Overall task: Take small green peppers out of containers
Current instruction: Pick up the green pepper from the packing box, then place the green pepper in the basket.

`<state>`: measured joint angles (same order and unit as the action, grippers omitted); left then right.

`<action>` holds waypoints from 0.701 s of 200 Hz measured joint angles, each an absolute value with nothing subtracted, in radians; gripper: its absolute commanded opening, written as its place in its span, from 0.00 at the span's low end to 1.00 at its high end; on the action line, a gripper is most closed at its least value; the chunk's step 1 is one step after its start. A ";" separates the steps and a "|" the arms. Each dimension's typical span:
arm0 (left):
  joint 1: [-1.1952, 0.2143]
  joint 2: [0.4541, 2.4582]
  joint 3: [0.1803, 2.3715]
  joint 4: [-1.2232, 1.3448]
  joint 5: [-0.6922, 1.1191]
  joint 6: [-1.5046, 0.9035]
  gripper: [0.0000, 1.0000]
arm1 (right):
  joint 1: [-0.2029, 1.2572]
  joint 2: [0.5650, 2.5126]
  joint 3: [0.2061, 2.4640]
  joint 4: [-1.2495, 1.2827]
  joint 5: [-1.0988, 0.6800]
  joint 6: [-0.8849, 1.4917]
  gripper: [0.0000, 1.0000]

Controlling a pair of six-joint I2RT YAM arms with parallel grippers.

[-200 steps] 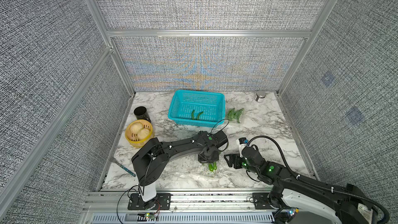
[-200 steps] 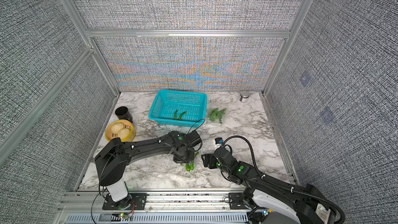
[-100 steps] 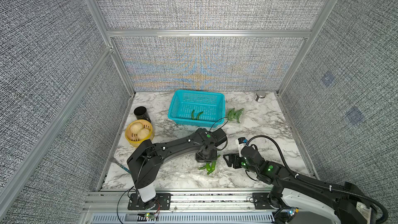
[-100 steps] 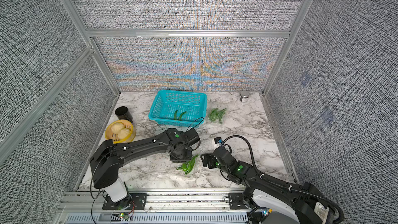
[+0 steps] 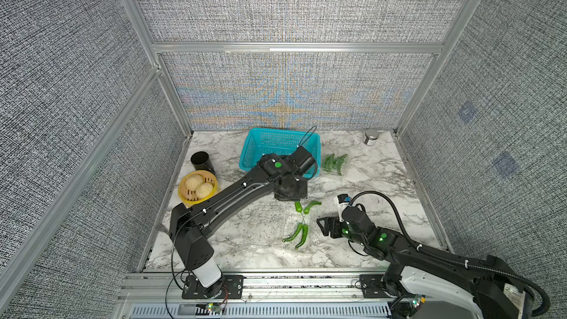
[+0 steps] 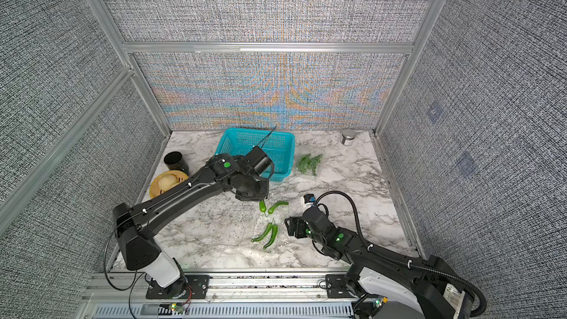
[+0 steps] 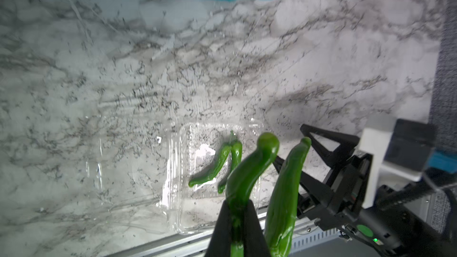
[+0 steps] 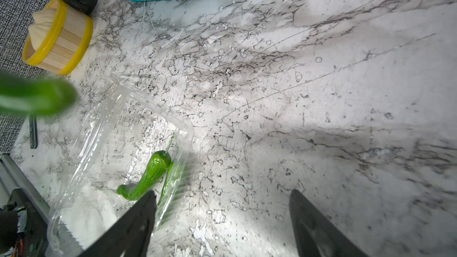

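L hand point(image 7: 237, 212) pinched 2 peppers point(image 7: 249, 169), held up off the surface near open clear box point(image 7: 197, 213), prob. to clear its rim | 2 more peppers point(image 7: 217, 166) lay in box | R hand point(image 8: 222, 194) spread wide just beside box, maybe to steady it | 2nd box point(image 5: 336, 174) w/ peppers by teal basket point(image 5: 249, 151)

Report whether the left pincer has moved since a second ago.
Yes. The left pincer, shut on a green pepper, has moved back from the clear container toward the teal basket.

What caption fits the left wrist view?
Left gripper pinching one green pepper, another alongside; two more lie in the open clear container.
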<state>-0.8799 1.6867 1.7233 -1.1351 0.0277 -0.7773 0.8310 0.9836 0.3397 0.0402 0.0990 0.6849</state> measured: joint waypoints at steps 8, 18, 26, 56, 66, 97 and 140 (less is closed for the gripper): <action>-0.851 1.698 1.760 -1.133 0.033 -0.751 0.01 | 0.831 0.984 0.340 0.040 0.099 0.685 0.84; -0.811 1.715 1.806 -1.125 0.040 -0.711 0.00 | 0.830 0.987 0.340 0.040 0.099 0.682 0.85; -0.786 1.724 1.831 -1.110 0.052 -0.680 0.00 | 0.828 0.990 0.340 0.041 0.097 0.682 0.85; -0.692 1.784 1.897 -1.008 0.094 -0.564 0.00 | 0.818 1.008 0.341 0.041 0.096 0.682 0.85; -0.657 1.827 1.941 -0.983 0.115 -0.537 0.01 | 0.818 1.013 0.345 0.041 0.095 0.681 0.85; -0.567 1.999 2.061 -0.923 0.115 -0.486 0.00 | 0.818 1.022 0.348 0.052 0.087 0.681 0.85; -0.480 2.253 2.155 -0.923 0.147 -0.479 0.00 | 0.814 1.008 0.348 0.051 0.078 0.681 0.85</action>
